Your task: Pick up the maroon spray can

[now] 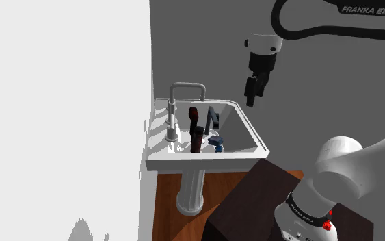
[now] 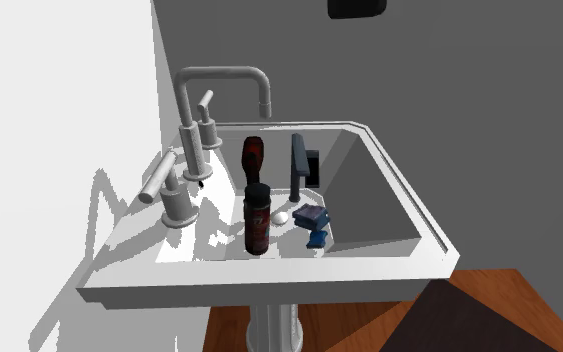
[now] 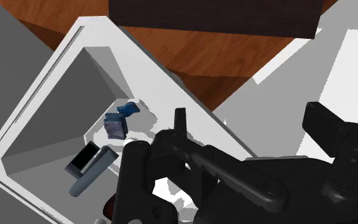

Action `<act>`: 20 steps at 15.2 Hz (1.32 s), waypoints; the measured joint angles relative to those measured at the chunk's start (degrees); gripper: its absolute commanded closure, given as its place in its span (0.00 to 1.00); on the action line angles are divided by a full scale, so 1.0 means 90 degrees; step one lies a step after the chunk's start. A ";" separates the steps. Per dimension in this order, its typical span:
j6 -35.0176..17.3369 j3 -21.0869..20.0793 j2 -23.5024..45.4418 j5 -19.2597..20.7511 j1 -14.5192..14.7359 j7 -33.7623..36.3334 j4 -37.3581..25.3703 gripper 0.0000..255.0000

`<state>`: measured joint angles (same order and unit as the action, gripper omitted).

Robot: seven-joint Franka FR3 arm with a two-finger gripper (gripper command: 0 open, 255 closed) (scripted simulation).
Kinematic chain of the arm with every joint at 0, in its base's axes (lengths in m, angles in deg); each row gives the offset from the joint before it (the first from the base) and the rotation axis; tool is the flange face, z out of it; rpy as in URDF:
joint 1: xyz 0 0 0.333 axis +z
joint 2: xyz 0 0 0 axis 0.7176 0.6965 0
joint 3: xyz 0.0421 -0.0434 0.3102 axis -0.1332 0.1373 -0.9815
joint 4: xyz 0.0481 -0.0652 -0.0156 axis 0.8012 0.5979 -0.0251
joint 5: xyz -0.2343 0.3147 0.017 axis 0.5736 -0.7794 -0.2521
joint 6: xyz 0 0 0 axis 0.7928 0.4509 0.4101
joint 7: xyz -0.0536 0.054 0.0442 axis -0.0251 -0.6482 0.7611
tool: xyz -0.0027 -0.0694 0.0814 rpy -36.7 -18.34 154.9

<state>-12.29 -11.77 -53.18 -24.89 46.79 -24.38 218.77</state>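
The maroon spray can (image 2: 258, 222) stands upright with a black top in the white sink's basin, on the faucet side; it also shows as the spray can (image 1: 197, 139). A second dark red bottle (image 2: 254, 157) stands just behind it. My black gripper (image 1: 251, 101) hangs high above the basin's front rim, well clear of the cans. Its fingers stand apart with nothing between them; the gripper (image 3: 252, 124) looks down past the sink's rim (image 3: 75, 38). A sliver of dark red (image 3: 107, 210) peeks out beside the hand.
The basin also holds a tall grey-blue bar (image 2: 296, 166), a dark box (image 2: 313, 162), small blue items (image 2: 312, 215) and a white piece (image 2: 281, 216). A faucet (image 2: 224, 76) with two handles rises behind. The dark stand (image 1: 266, 195) sits near the pedestal on wooden floor (image 1: 167, 205).
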 measured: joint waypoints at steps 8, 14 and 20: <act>-0.1297 0.0243 0.0785 0.0045 -0.0186 -0.0012 0.0416 0.00; -0.2637 0.0450 0.1801 0.0026 -0.0337 -0.0002 0.0627 0.00; -0.3799 0.0697 0.3064 -0.0056 -0.0488 -0.0113 0.0420 0.00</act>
<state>-46.48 -5.50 -25.61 -25.39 42.40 -25.40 222.55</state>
